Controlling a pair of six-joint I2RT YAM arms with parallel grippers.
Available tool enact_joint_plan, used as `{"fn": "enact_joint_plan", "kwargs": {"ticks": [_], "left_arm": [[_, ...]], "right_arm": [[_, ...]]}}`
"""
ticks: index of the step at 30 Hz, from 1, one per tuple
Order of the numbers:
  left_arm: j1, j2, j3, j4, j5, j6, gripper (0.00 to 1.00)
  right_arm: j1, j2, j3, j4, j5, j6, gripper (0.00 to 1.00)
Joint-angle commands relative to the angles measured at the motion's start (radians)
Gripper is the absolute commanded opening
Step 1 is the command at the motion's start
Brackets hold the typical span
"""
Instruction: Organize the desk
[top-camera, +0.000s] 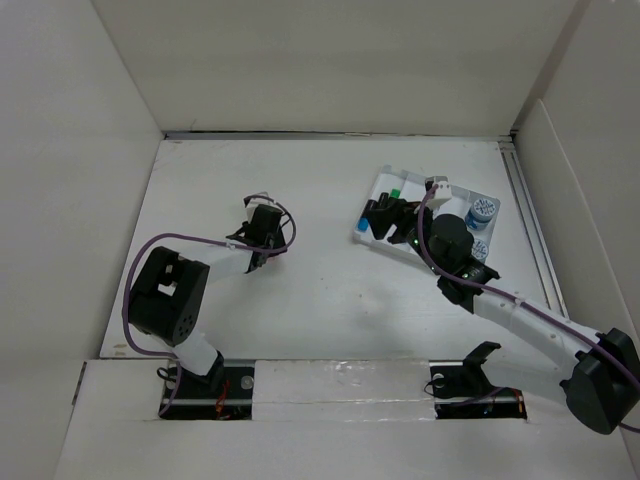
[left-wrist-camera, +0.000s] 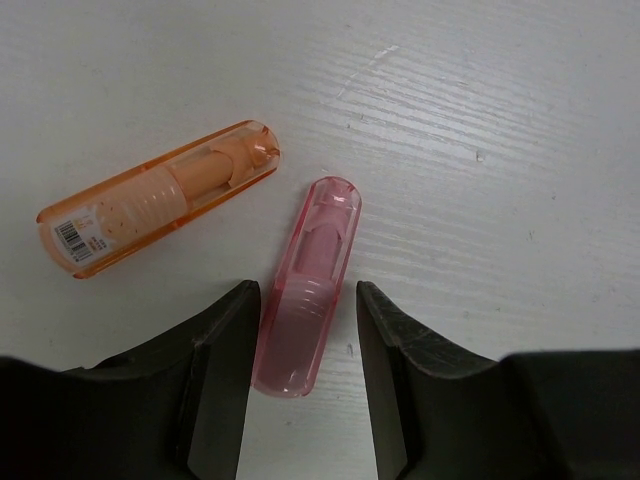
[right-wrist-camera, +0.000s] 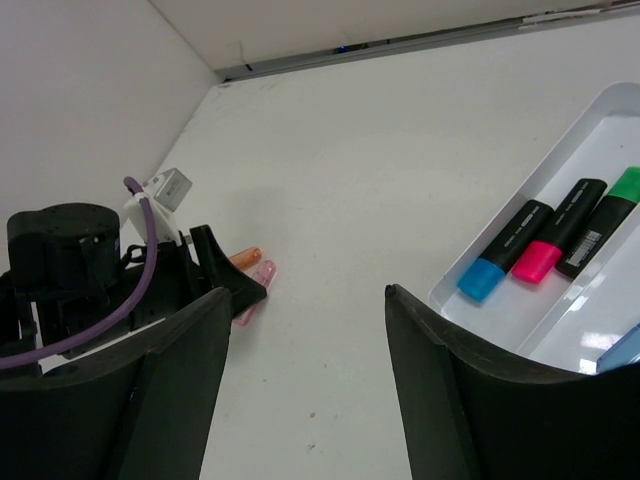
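White matte desk (top-camera: 330, 300) fills the floor between the walls (top-camera: 300, 60), partly sorted I judge: highlighters (right-wrist-camera: 555, 235) lie in the tray (right-wrist-camera: 590, 125), a pink tube (left-wrist-camera: 310, 240) and an orange tube (left-wrist-camera: 160, 200) lie loose well left of the tray, left gripper (left-wrist-camera: 305, 300) fingers spread astride the pink one, right gripper (right-wrist-camera: 307, 293) fingers spread empty at the tray, bare desk between.

Orange translucent tube (left-wrist-camera: 160, 197): white barcode sticker at its 8 o'clock end; bars visible, digits too small to read. Green-capped black marker (right-wrist-camera: 598, 225): pale printed patch on the barrel, illegible. No character can be read on either.
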Motion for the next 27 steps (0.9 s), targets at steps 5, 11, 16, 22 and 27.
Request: {"fn": "enact_joint_plan", "kwargs": {"ticks": [5,11,16,22,27], "left_arm": [[0.000,-0.011,0.014,-0.044,0.036,-0.027,0.39],[0.000,-0.001,0.028,-0.070,0.010,-0.038,0.38],[-0.043,0.025,0.052,-0.129,-0.077,-0.058,0.39],[-0.118,0.068,0.103,-0.239,-0.214,-0.094,0.31],[-0.118,0.048,0.099,-0.233,-0.222,-0.107,0.06]], "right_arm": [[-0.006,0.000,0.047,0.037,-0.019,-0.008,0.69],[-0.006,0.001,0.049,0.035,-0.016,-0.010,0.70],[-0.006,0.001,0.050,0.034,-0.025,-0.011,0.71],[-0.006,-0.014,0.047,0.034,-0.025,-0.011,0.71],[-0.006,-0.028,0.044,0.032,-0.017,-0.008,0.70]]}}
